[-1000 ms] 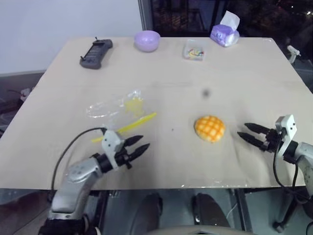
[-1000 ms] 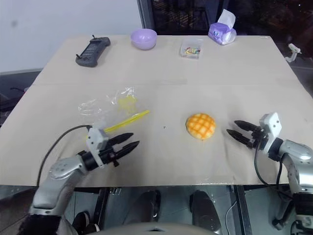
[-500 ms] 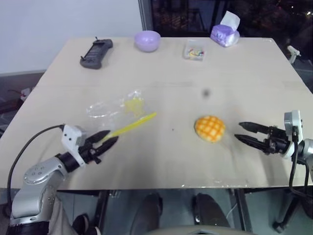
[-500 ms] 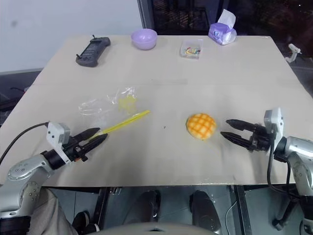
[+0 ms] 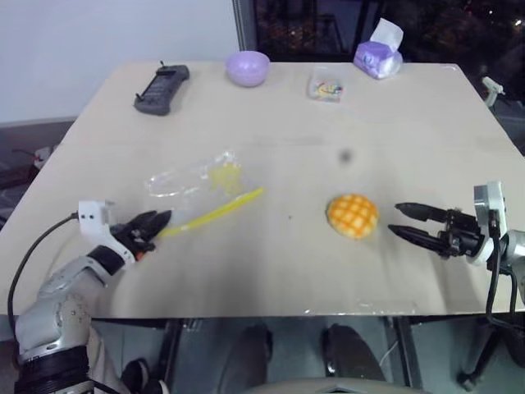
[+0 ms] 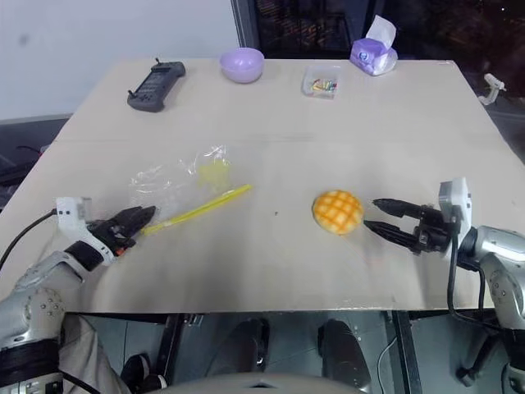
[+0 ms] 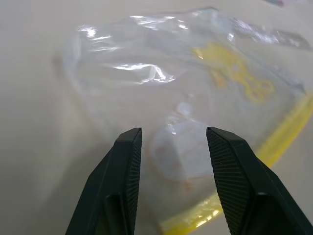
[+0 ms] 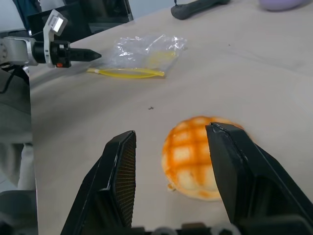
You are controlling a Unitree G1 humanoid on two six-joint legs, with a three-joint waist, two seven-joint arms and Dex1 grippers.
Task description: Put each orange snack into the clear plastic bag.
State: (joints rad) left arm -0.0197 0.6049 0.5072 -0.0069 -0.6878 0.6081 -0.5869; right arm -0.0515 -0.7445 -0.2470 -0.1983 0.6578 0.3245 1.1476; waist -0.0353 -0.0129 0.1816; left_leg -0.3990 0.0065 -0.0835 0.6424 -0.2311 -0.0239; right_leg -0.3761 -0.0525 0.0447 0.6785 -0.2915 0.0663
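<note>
One orange snack (image 5: 352, 215) with a criss-cross top lies on the table, right of centre; the right wrist view has it (image 8: 200, 156) between and beyond the fingers. My right gripper (image 5: 404, 222) is open, level, just right of the snack and apart from it. The clear plastic bag (image 5: 197, 179) lies flat at the left, its yellow seal strip (image 5: 215, 213) running toward me. My left gripper (image 5: 158, 220) is open at the near end of that strip, pointing at the bag (image 7: 186, 93). Nothing is held.
At the far edge of the table (image 5: 271, 271) stand a black handheld device (image 5: 161, 89), a lilac bowl (image 5: 247, 67), a small clear box of coloured bits (image 5: 326, 84) and a purple tissue pack (image 5: 377, 56). A small dark spot (image 5: 345, 155) marks the tabletop.
My left arm swung out to the left and now points at the bag's seal end. My right gripper turned level toward the snack and crept a little closer to it.
</note>
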